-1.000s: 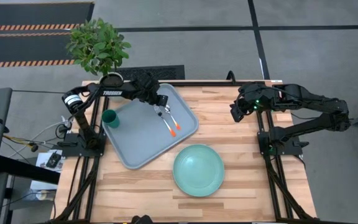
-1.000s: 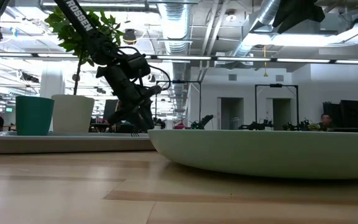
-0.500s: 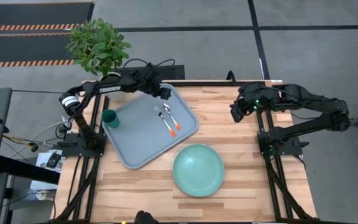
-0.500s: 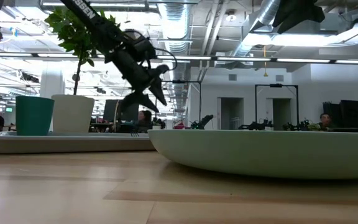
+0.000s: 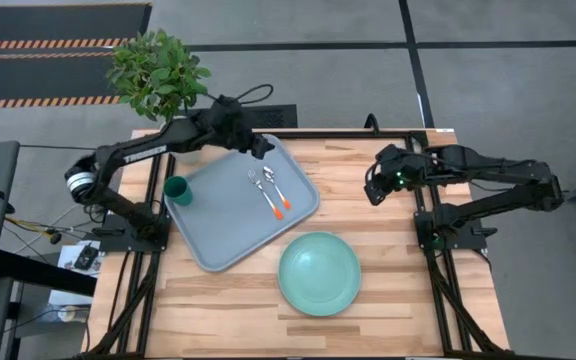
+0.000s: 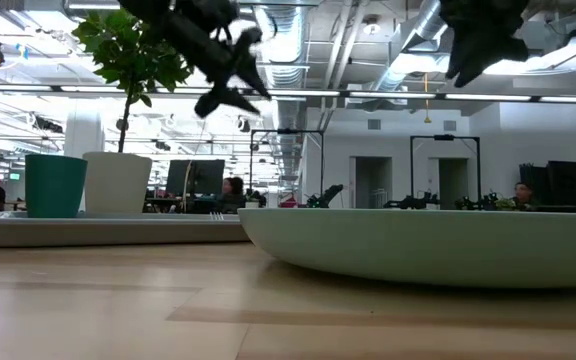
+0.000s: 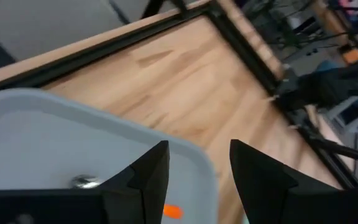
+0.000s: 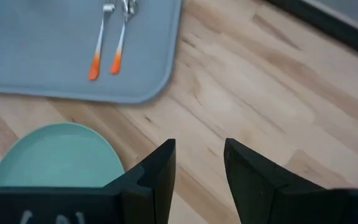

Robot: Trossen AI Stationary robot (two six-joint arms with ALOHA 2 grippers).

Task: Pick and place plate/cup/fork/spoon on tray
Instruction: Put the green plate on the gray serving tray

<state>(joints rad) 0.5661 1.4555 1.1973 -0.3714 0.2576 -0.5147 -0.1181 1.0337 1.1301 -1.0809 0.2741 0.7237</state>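
Note:
The grey-blue tray (image 5: 230, 215) lies at the table's left. On it stand the dark teal cup (image 5: 177, 189) near its left corner and a fork and a spoon with orange handles (image 5: 271, 192) near its right side. The mint-green plate (image 5: 319, 273) rests flat on the bare wood near the table's front, right of the tray; it also shows in the right wrist view (image 8: 55, 155). My left gripper (image 5: 265, 150) is open and empty, raised above the tray's far corner. My right gripper (image 5: 371, 187) is open and empty, raised over the table's right part.
A potted plant in a white pot (image 5: 160, 75) stands on the table's far left corner. Black frame rails (image 5: 435, 240) run along the table's sides. Bare wood (image 5: 348, 190) lies between the tray and my right arm.
My left gripper has risen from the fork and spoon on the tray and drawn back toward the table's far edge. The fork and spoon stay lying on the tray. My right gripper has moved down a little.

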